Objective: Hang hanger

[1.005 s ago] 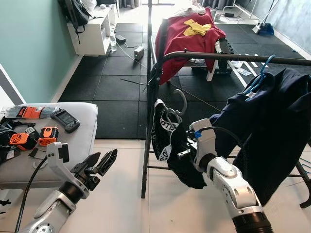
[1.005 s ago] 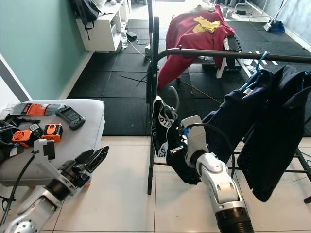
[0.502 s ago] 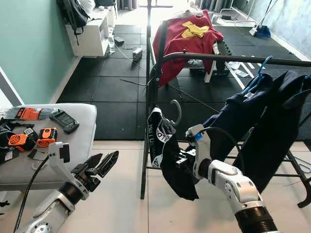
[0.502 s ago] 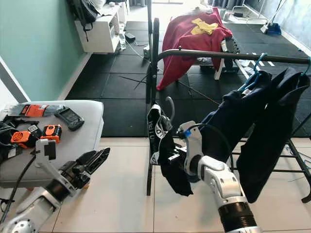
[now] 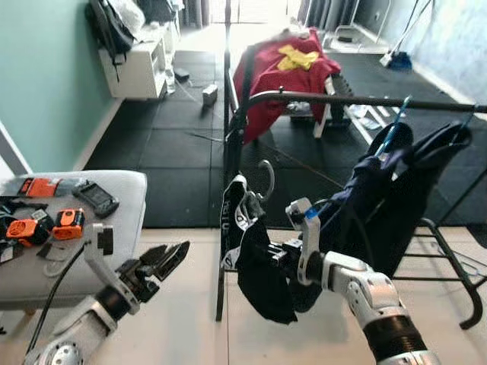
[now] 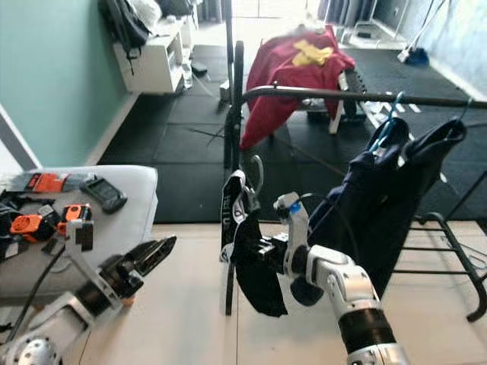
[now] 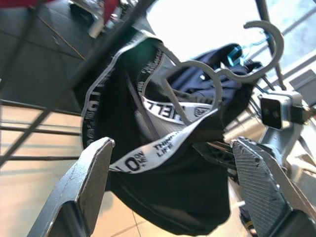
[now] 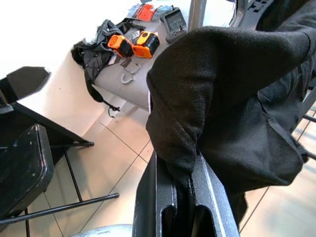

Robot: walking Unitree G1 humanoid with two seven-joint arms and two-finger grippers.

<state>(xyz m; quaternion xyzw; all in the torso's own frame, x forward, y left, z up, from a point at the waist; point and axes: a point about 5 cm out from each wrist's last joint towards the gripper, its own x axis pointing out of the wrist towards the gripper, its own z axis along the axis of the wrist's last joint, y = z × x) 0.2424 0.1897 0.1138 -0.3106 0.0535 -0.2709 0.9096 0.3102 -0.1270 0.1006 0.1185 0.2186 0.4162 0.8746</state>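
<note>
right hand (image 5: 283, 253) clamping black garment (image 5: 262, 274) on hanger (image 5: 262, 179), left hand (image 5: 169, 258) spread

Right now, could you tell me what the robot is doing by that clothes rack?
The right gripper is shut on a black garment that hangs from a grey hanger, held below the rack's rail. The hook is not over the rail yet. The left gripper is open, low beside the grey bench.
</note>
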